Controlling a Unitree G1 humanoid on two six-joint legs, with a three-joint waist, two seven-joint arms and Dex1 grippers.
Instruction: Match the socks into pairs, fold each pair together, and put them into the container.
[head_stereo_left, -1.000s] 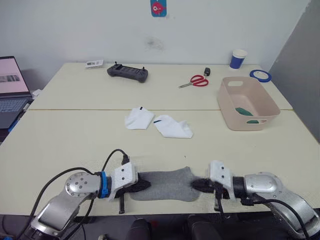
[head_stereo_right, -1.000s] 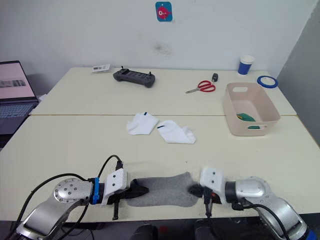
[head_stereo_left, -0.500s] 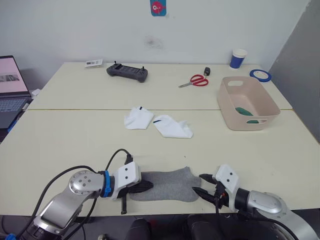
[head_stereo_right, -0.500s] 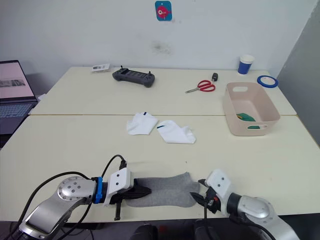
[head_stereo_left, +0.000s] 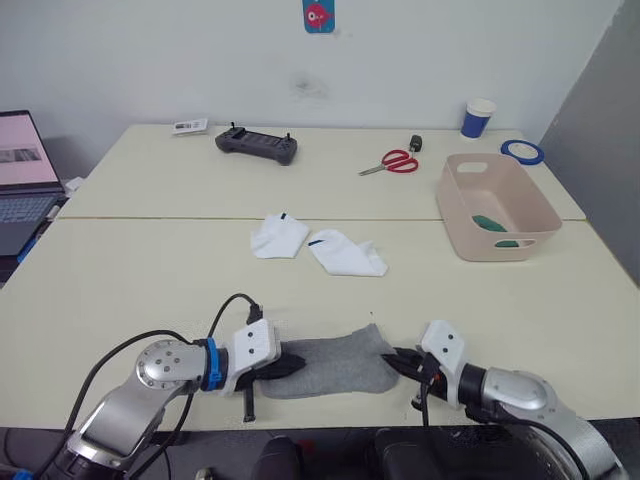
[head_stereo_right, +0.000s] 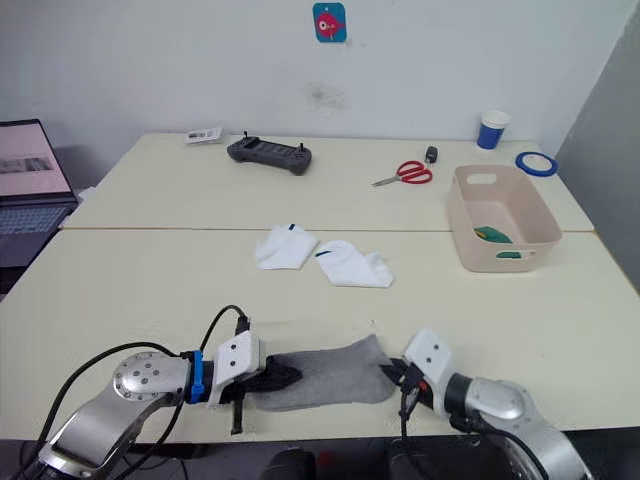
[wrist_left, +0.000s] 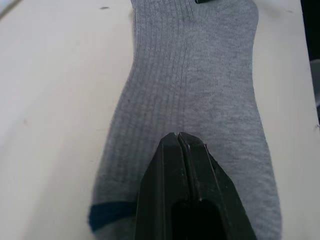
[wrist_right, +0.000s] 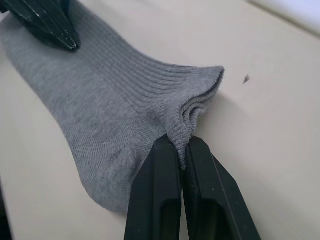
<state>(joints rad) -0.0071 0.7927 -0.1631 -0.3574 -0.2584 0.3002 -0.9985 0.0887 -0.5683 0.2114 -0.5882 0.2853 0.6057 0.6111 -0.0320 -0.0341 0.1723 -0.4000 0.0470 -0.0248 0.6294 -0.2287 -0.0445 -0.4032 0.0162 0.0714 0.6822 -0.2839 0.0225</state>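
Head stereo pair looks forward and down over the pale cream tabletop (head_stereo_left: 150, 280), both eyes sharing it. Each wrist camera sits close above the flat grey ribbed sock (wrist_left: 200, 90), viewing it from opposite ends.

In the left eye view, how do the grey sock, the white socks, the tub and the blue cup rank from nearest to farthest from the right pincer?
1. Grey sock, pinched in the right pincer.
2. White socks, mid-table, beyond it.
3. Tub, on the right side.
4. Blue cup, far right corner.
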